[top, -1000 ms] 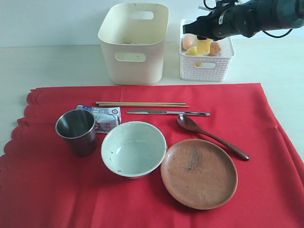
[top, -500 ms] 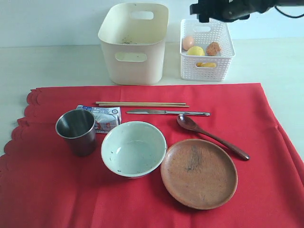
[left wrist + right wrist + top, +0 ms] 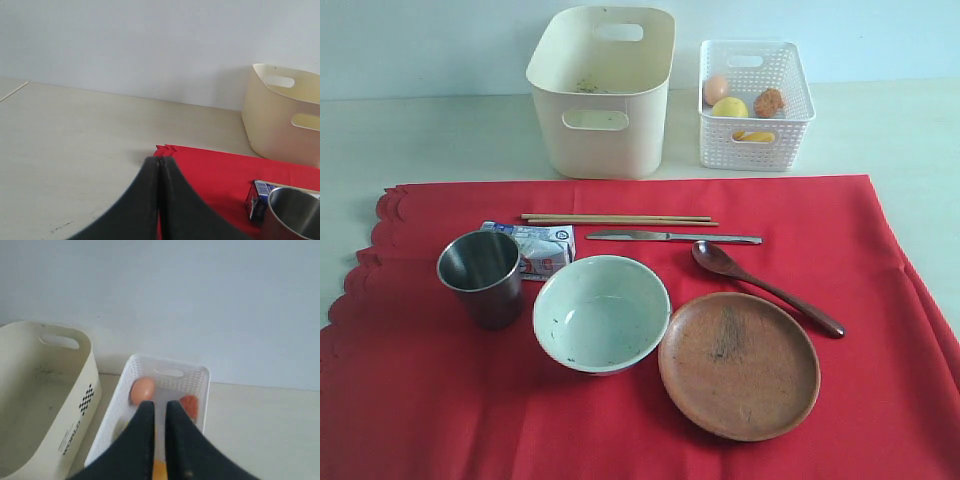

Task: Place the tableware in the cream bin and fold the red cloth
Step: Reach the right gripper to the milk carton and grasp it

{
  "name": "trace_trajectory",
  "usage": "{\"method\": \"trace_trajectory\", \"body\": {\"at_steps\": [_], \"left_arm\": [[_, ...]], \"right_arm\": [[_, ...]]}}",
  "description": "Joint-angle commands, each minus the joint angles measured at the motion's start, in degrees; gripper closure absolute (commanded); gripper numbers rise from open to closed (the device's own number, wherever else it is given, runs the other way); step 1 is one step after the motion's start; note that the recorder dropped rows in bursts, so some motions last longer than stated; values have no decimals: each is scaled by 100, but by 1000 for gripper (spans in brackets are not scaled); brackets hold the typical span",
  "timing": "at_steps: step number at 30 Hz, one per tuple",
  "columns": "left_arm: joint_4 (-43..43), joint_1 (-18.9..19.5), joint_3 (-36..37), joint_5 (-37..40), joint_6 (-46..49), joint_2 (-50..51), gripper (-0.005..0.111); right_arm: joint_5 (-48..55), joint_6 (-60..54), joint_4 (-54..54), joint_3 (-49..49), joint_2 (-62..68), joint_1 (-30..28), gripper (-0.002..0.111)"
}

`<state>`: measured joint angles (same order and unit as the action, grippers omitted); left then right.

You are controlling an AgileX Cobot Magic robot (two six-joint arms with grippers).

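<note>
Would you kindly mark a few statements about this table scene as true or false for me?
1. The steel cup stands upright on the red cloth. True.
2. The speckled bowl sits inside the cream bin. False: it sits on the cloth, outside the bin, between the cup and the wooden plate.
3. The left claw is shut. True.
4. The wooden spoon lies in the plate. False: it lies on the cloth beside the plate.
5. The white basket holds an egg. True.
</note>
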<state>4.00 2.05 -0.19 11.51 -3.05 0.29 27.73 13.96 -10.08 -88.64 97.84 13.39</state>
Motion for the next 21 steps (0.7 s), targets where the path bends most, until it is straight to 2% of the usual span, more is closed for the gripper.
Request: {"method": "trace_trajectory", "body": {"at_steps": [1, 5, 7, 13, 17, 18, 21], "left_arm": [[20, 10, 19, -13, 32, -29, 107], [20, 10, 19, -13, 32, -29, 107], [20, 10, 19, -13, 32, -29, 107], [20, 10, 19, -13, 32, -29, 107], [20, 10, 19, -13, 32, -29, 107], [20, 10, 19, -13, 32, -29, 107], [20, 10, 19, -13, 32, -29, 107]], "right_arm": [[550, -1262, 1217, -38, -209, -13, 108], [1145, -2738, 2890, -26, -257, -2, 108], [1542, -3293, 3367, -26, -257, 140, 108], [1866, -3671, 3351, -26, -180, 1345, 108], [1844, -3683, 3323, -26, 133, 1940, 108], [1816, -3683, 3245, -26, 271, 2084, 104], [1554, -3683, 2759, -26, 678, 2471, 85]]}}
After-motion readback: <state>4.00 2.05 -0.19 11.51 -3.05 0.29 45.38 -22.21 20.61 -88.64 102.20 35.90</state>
